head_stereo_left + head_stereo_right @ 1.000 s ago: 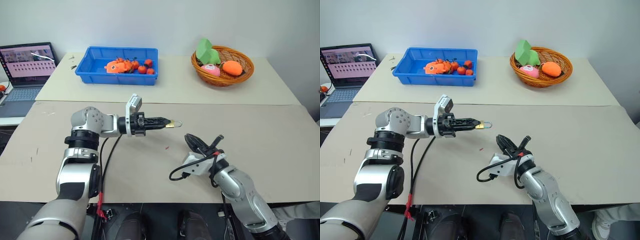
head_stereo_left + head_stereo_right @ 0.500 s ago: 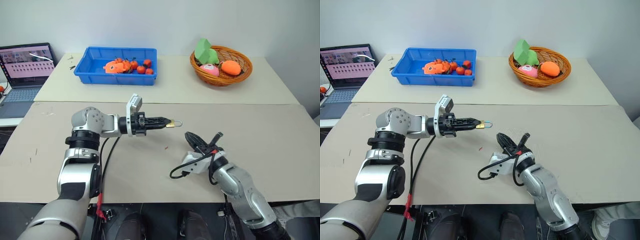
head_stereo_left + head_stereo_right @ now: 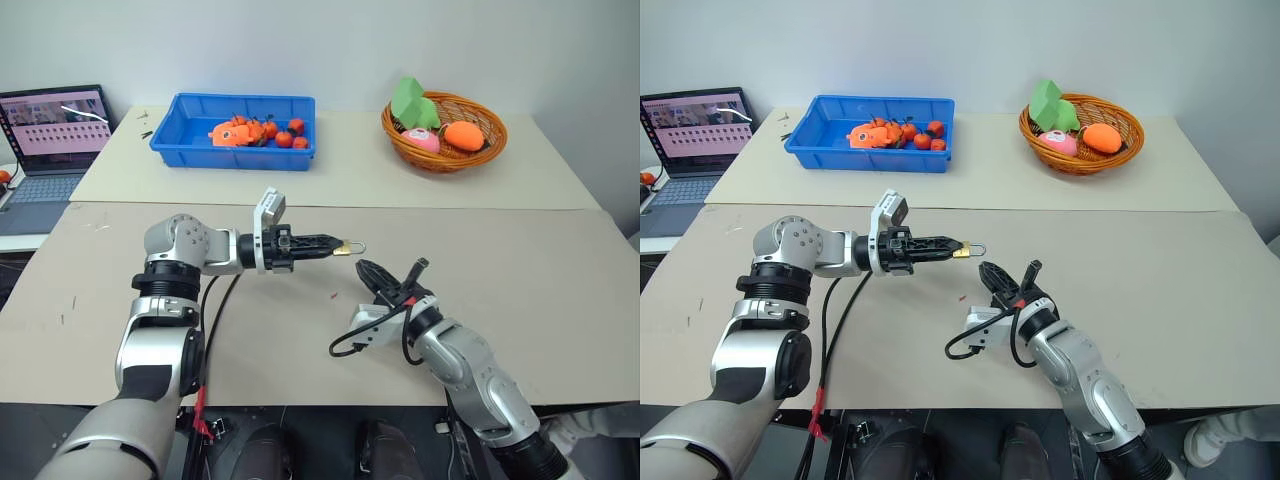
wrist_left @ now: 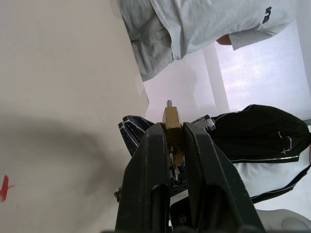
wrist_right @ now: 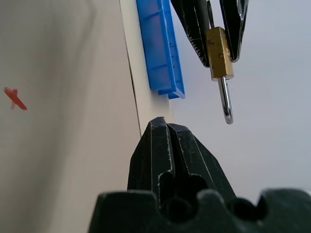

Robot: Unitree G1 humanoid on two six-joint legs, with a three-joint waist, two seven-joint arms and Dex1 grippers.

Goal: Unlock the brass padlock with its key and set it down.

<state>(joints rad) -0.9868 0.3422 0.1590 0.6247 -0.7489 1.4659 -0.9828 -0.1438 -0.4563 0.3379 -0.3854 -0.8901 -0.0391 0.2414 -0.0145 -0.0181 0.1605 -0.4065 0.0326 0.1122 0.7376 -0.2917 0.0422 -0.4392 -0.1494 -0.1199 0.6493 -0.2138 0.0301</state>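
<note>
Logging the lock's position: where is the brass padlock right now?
In the left eye view, the brass padlock is clamped in the left pincer, above the table's middle, just up-left of the right pincer.

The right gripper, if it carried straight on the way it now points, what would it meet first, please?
Probably the brass padlock that the left gripper holds just ahead of the right gripper, though depth is hard to judge.

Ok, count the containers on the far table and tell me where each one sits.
2. A blue bin stands on the left part of the far table, near the laptop; a wicker basket stands on the right part. Neither hides another that I can see.
</note>
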